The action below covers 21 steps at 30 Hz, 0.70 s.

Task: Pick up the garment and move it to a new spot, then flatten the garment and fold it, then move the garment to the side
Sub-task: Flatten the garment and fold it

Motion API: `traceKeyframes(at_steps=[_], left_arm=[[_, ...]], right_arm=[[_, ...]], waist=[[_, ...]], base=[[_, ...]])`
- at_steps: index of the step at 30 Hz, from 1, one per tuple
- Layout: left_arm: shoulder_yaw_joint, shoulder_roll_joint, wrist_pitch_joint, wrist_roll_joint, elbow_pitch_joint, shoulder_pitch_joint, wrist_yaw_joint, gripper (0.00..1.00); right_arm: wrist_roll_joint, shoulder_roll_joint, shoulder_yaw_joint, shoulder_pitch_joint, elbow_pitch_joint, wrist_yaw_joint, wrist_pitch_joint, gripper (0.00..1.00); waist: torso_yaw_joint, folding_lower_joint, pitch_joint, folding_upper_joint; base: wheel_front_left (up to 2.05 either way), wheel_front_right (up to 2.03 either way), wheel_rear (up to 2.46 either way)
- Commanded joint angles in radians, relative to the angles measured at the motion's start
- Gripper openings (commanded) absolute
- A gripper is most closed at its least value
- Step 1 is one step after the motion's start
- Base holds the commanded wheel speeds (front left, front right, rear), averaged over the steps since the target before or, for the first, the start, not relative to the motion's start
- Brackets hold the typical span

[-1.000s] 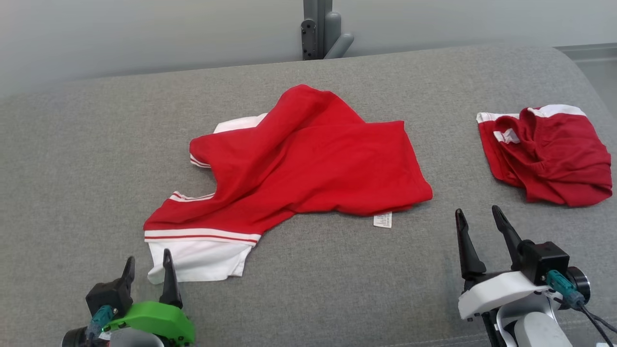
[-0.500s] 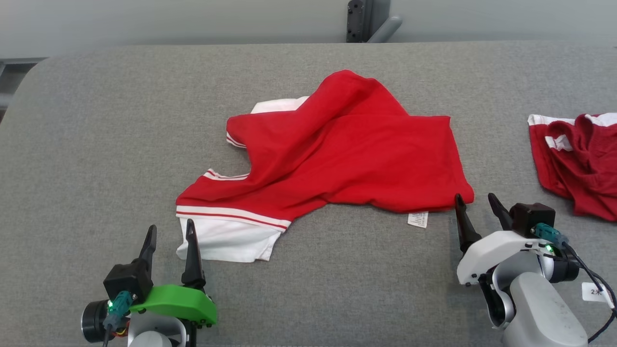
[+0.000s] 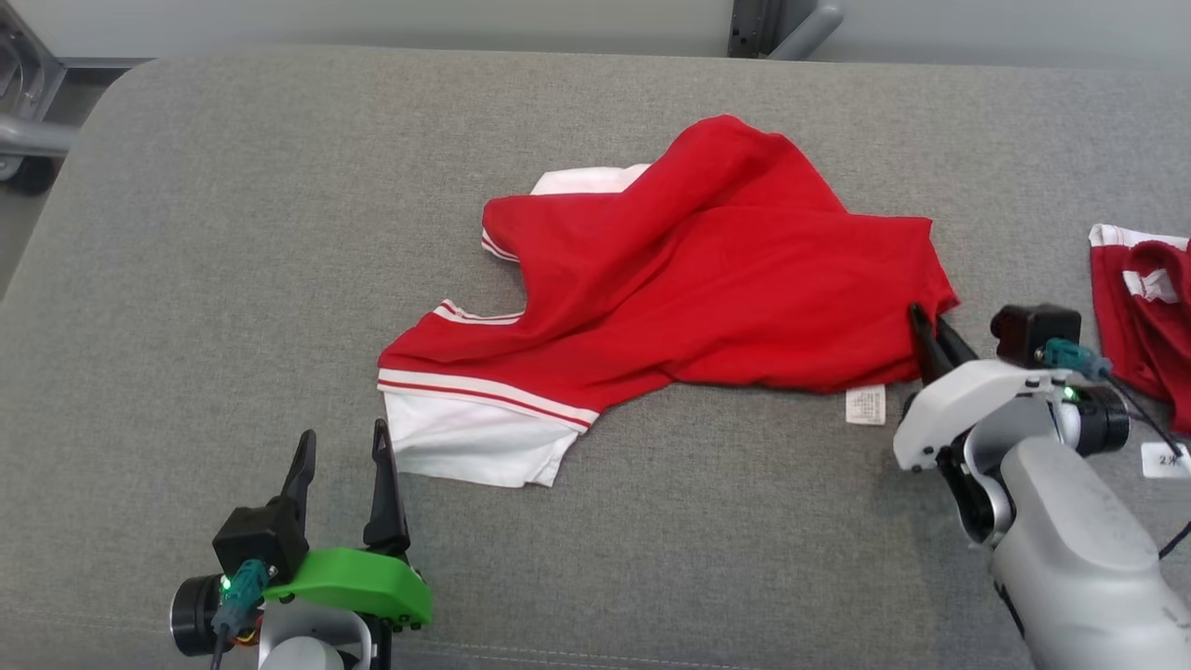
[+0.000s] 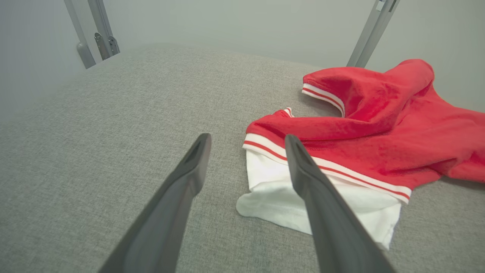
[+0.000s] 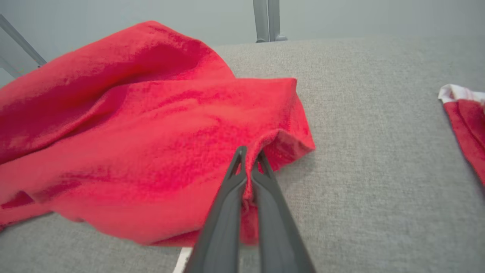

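Observation:
A red garment (image 3: pixel 707 288) with white striped trim and a white panel lies crumpled on the grey padded surface (image 3: pixel 233 279). My right gripper (image 3: pixel 929 328) is shut on the garment's right hem; in the right wrist view its tips (image 5: pixel 249 153) pinch a fold of the red cloth (image 5: pixel 151 125). My left gripper (image 3: pixel 340 447) stands open just short of the white panel (image 3: pixel 475 447). In the left wrist view its two fingers (image 4: pixel 246 142) spread wide, the right one over the edge of the white panel (image 4: pixel 341 206), nothing between them.
A second red and white garment (image 3: pixel 1144 316) lies at the right edge, also in the right wrist view (image 5: pixel 466 121). A white care label (image 3: pixel 865 406) sticks out below the garment's hem. Grey metal posts (image 3: pixel 777 23) stand behind the surface.
The camera has turned, shifting the scene right. My right gripper moved forward to the garment's right hem and shut on it. The left gripper stays open near the white panel.

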Motion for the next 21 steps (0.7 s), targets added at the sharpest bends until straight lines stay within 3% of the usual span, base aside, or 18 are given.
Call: traceKeyframes(at_steps=[1,8,14,15,16,21], left_arm=[[-0.001,-0.001,-0.006,0.007,-0.004,-0.017,-0.005,1.00],[-0.025,-0.005,-0.005,0.002,-0.006,-0.030,-0.015,1.00],[-0.071,-0.005,-0.005,-0.029,-0.002,-0.052,-0.013,1.00],[-0.080,-0.005,-0.005,-0.032,-0.001,-0.055,-0.011,1.00],[-0.094,-0.006,-0.005,-0.035,0.001,-0.061,-0.006,1.00],[-0.105,-0.006,-0.005,-0.042,0.004,-0.055,0.005,1.00]], right_arm=[[0.003,-0.018,0.018,-0.040,-0.005,0.000,0.007,0.00],[0.021,-0.069,0.077,-0.182,0.031,-0.001,0.065,0.00],[0.009,-0.088,0.087,-0.299,0.168,0.000,0.074,0.00],[0.006,-0.090,0.081,-0.316,0.196,-0.001,0.064,0.23],[-0.005,-0.085,0.076,-0.341,0.248,-0.001,0.043,1.00],[-0.001,-0.070,0.076,-0.376,0.333,-0.001,-0.021,1.00]], waist=[[0.011,0.0000,0.010,0.0000],[0.047,0.0000,0.042,0.0000],[0.097,0.0000,0.074,0.0000],[0.105,0.0000,0.079,0.0000],[0.115,0.0000,0.085,0.0000],[0.106,0.0000,0.075,0.0000]], base=[[0.00,0.00,0.00],[0.00,0.00,0.00],[0.00,0.00,0.00],[0.00,0.00,0.00],[0.00,0.00,0.00],[0.00,0.00,0.00]])
